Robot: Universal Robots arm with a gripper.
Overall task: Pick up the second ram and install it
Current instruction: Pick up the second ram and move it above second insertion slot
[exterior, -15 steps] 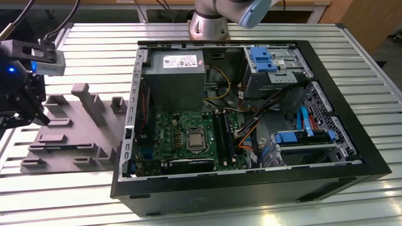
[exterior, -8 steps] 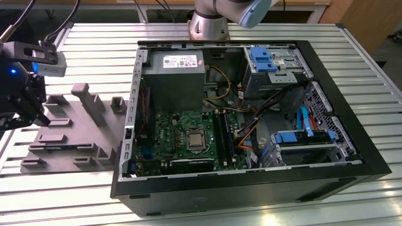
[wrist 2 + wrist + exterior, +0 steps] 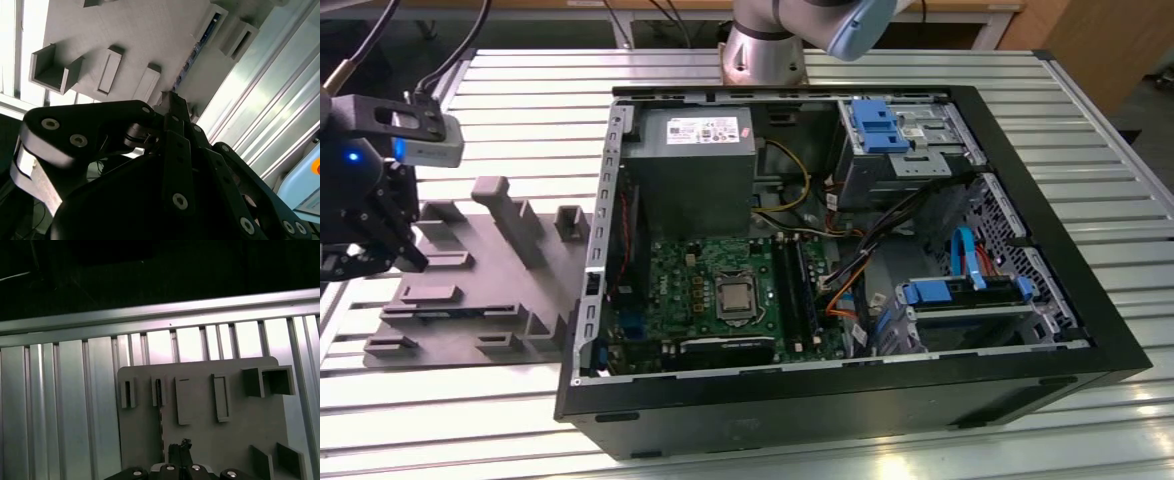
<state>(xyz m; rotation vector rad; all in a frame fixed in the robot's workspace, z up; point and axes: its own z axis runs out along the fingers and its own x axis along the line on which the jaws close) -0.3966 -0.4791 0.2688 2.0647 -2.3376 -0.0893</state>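
The second ram (image 3: pixel 161 425) stands on edge in the grey fixture plate (image 3: pixel 240 430), a thin dark strip running from a slotted block toward the camera. In the second wrist view the ram (image 3: pixel 192 52) shows as a narrow edge with small coloured dots. My black gripper (image 3: pixel 181 446) hovers above the plate just beside the ram, fingers drawn together with nothing between them. From the exterior view, the gripper (image 3: pixel 354 255) hangs over the end of the fixture plate (image 3: pixel 467 300) at the exterior view's left, apart from the open computer case (image 3: pixel 854 400).
Inside the case lies the green motherboard (image 3: pixel 707 270) with long black memory slots (image 3: pixel 795 290), orange and blue cables, and blue drive brackets (image 3: pixel 947 292). Grey blocks and posts (image 3: pixel 500 205) rise from the fixture plate. The ribbed aluminium table (image 3: pixel 520 100) lies around both.
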